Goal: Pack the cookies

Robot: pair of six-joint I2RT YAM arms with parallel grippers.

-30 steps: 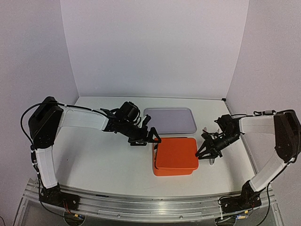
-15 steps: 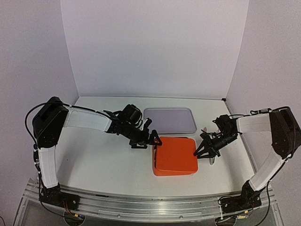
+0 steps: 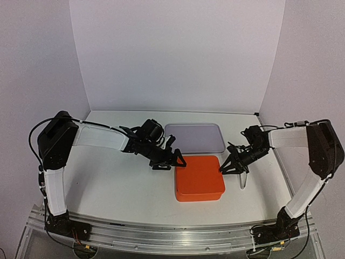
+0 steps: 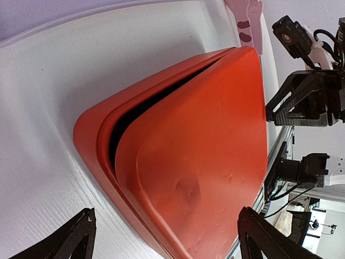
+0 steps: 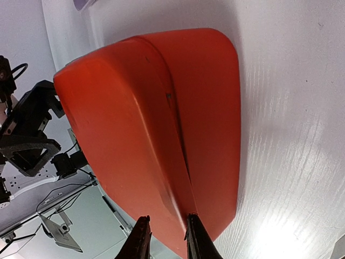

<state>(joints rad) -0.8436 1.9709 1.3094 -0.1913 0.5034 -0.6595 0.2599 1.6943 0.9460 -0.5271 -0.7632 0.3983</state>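
The cookies are hidden from every view. An orange box (image 3: pixel 199 196) stands mid-table with its orange lid (image 3: pixel 198 174) lying on top. In the left wrist view the orange lid (image 4: pixel 205 145) leaves a dark gap along one edge of the orange box (image 4: pixel 89 135). My left gripper (image 3: pixel 171 161) hovers open at the box's far left corner, its jaws wide apart and touching nothing (image 4: pixel 167 232). My right gripper (image 3: pixel 224 168) is at the lid's right edge. In its wrist view the right gripper (image 5: pixel 166 218) presses on the rim of the orange lid (image 5: pixel 124 124).
A flat lilac-grey tray (image 3: pixel 194 137) lies just behind the box. A small pale object (image 3: pixel 242 181) rests on the table to the right of the box, under my right wrist. White walls close in the back and sides.
The lid, tilted up on the box a second ago, now lies almost flat. My right gripper moved slightly back and left with it. The left gripper stayed by the far left corner.
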